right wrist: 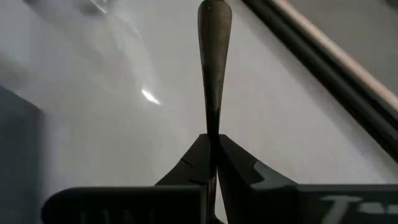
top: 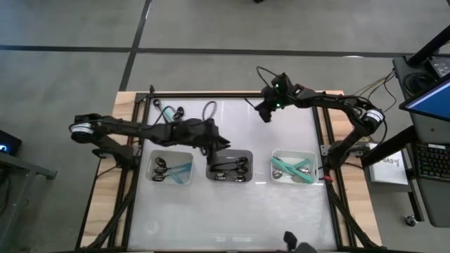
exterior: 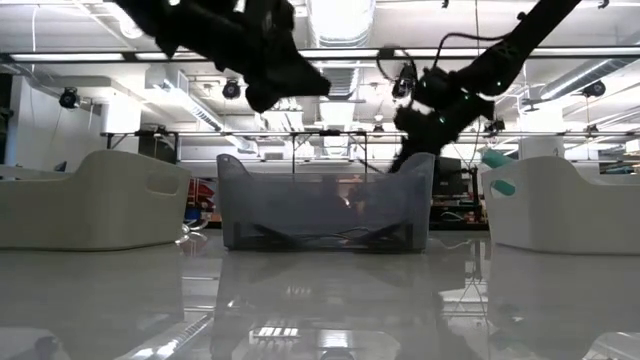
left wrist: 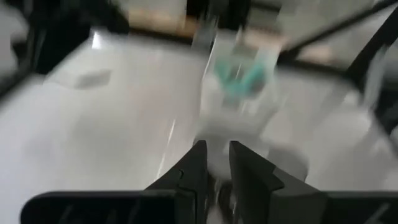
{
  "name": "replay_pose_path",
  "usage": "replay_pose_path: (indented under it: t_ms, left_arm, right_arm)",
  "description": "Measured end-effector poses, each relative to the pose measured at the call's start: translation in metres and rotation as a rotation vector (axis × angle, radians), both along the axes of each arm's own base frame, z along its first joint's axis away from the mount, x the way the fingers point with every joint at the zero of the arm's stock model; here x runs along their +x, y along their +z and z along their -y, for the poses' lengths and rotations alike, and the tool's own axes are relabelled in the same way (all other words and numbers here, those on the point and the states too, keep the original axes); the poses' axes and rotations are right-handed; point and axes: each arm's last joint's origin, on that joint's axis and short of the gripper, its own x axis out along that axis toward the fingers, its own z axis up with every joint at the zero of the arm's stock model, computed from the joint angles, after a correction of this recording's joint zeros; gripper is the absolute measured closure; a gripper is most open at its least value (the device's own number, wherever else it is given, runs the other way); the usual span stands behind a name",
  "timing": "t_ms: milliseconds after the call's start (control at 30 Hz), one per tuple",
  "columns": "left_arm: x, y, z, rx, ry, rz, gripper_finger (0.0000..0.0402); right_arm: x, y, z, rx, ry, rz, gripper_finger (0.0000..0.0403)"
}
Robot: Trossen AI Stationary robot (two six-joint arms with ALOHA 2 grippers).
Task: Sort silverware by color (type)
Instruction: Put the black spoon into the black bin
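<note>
Three trays stand in a row near the table's middle. The left tray [top: 169,169] holds dark and mint-green spoons, the middle tray [top: 230,167] black spoons, the right tray [top: 293,167] mint-green spoons. A few loose spoons [top: 169,111] lie at the table's far left. My left gripper [top: 225,145] hangs over the far rim of the middle tray. Its fingers [left wrist: 200,163] stand a narrow gap apart, and nothing shows between them in the blurred left wrist view. My right gripper [top: 266,116] is raised over the far middle of the table, shut on a dark glossy spoon [right wrist: 213,74]. My right gripper pinches the spoon's handle at its narrow part [right wrist: 212,127] between its two fingertips. The handle runs straight out along the fingers, and its flared end [right wrist: 214,12] points forward. The bowl end is hidden behind the fingers. The spoon is lifted clear of the table.
A dark loop of cable [top: 209,109] stands up from my left arm's wrist. A black frame [top: 232,95] runs round the tabletop. Bare table stretches in front of the trays [top: 232,218] and between the trays and the far rail.
</note>
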Motion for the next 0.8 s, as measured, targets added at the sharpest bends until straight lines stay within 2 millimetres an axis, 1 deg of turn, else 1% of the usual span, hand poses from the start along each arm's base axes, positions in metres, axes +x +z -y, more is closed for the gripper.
replay_pose_path:
  t_ms: [67,133,300,467,600,800]
  left_arm:
    - [-0.006,-0.003,0.001,0.01,-0.004,0.112,0.035]
    - [-0.013,-0.007,0.003,0.026,-0.01,0.217,0.035]
    - [-0.029,-0.025,0.008,0.048,-0.023,0.425,0.035]
    - [-0.045,-0.039,0.009,0.129,-0.036,0.589,0.035]
    - [-0.052,-0.048,0.01,0.192,-0.039,0.63,0.0349]
    - [-0.048,-0.052,0.009,0.199,-0.038,0.628,0.0349]
  right_arm:
    - [0.01,0.008,-0.006,-0.026,0.034,0.069,0.0394]
    - [0.019,0.015,-0.017,-0.067,0.084,0.104,0.0394]
    - [0.041,0.031,-0.058,-0.235,0.215,0.118,0.0394]
    - [0.058,0.044,-0.096,-0.364,0.263,0.142,0.0394]
    - [0.07,0.051,-0.123,-0.486,0.172,0.136,0.0394]
    - [0.079,0.054,-0.158,-0.733,-0.076,0.028,0.0394]
